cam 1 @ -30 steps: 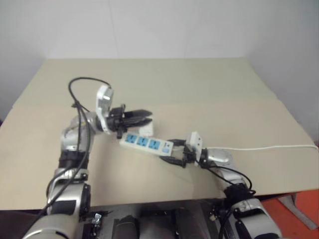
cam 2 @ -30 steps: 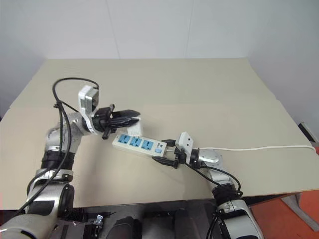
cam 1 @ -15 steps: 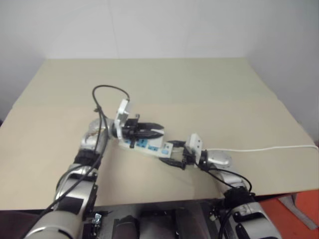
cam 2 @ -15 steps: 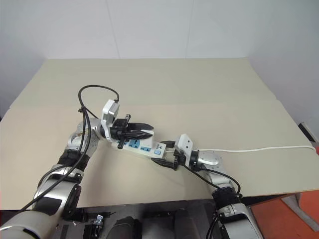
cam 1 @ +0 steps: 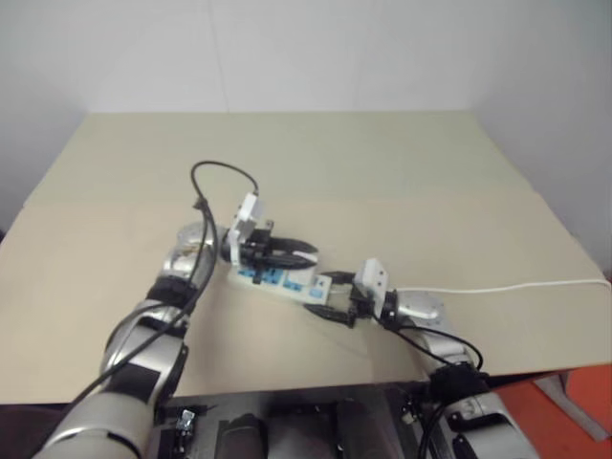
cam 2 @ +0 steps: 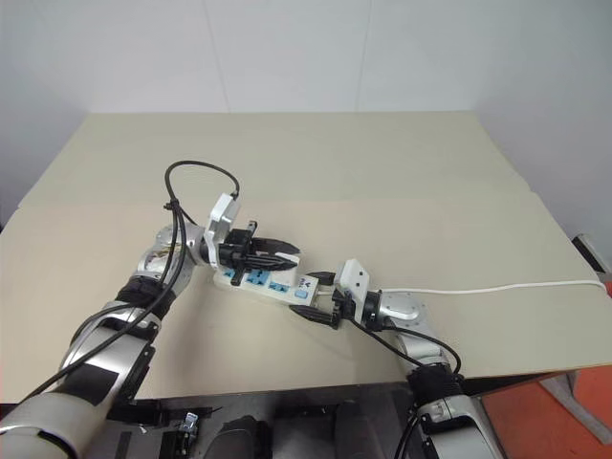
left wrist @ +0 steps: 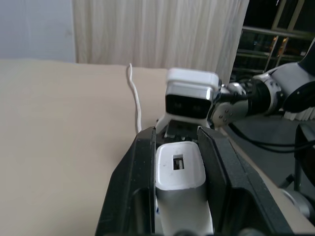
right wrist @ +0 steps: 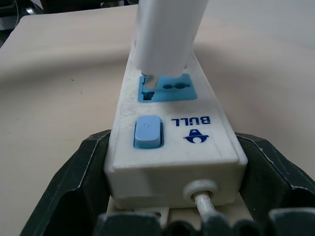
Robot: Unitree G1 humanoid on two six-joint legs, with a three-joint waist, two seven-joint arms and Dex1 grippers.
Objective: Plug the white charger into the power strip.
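counting what lies on your table (cam 1: pixel 402 172): one power strip (right wrist: pixel 170 130), one white charger (left wrist: pixel 179 169), one thin white cord (cam 1: pixel 516 285), and your two grippers. take the power strip as your landmark. it is a long white bar with blue sockets and a blue switch (right wrist: pixel 147 132) at the end where the cord comes out, with "bull" printed beside the switch.

your right gripper (cam 2: pixel 320 298) has its two black fingers spread wide around that switch end, one against each long side of the strip, so it is clamping the strip. your left gripper (cam 2: pixel 277 253) hangs over the strip's other half, pinching the charger between its fingers.

the charger is a small white block with rounded edges and a little rectangular slot in its upper face. it stands right over the socket next to the switch, and a metal prong of it reaches into that socket's opening. you cannot tell how deep it sits.

the cord runs away from the strip toward the table's right edge.
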